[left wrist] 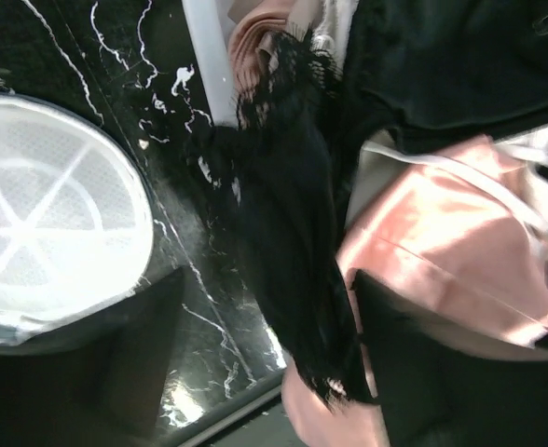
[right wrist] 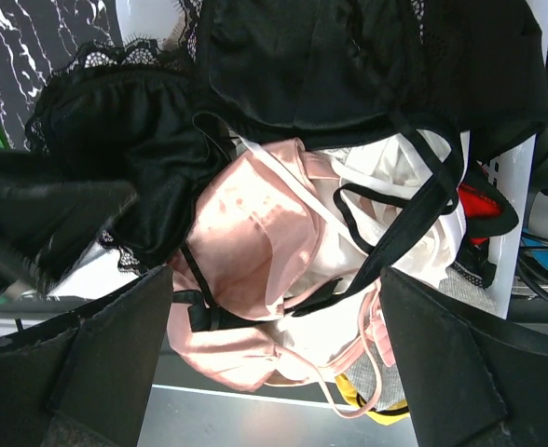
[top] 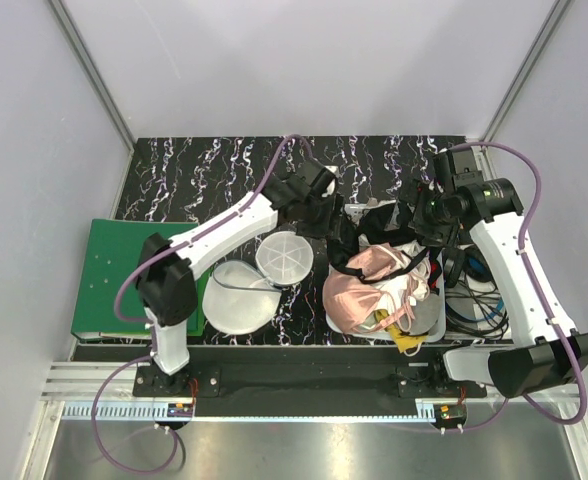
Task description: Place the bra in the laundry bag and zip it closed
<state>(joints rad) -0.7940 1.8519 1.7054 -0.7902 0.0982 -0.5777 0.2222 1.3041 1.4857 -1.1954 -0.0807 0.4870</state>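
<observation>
The white rectangular plastic basket (left wrist: 204, 56) holds a shiny pink satin garment (top: 359, 295), a white cloth (right wrist: 372, 177) and a small yellow item (top: 407, 345); the black lace-edged bra with thin straps (left wrist: 293, 223) drapes over the basket's left rim; the left gripper (left wrist: 269, 298) has its jaws apart around that bra, not pressed on it; the right gripper (right wrist: 276, 279) hangs wide open above the pile; the round white mesh laundry bag (top: 236, 295) lies open just left of the basket, its ribbed circular panel (top: 284, 258) flipped up; the tabletop (top: 204, 160) is black with white veins, a green mat (top: 104, 280) lies at its left, and pale walls (top: 304, 60) stand around.
</observation>
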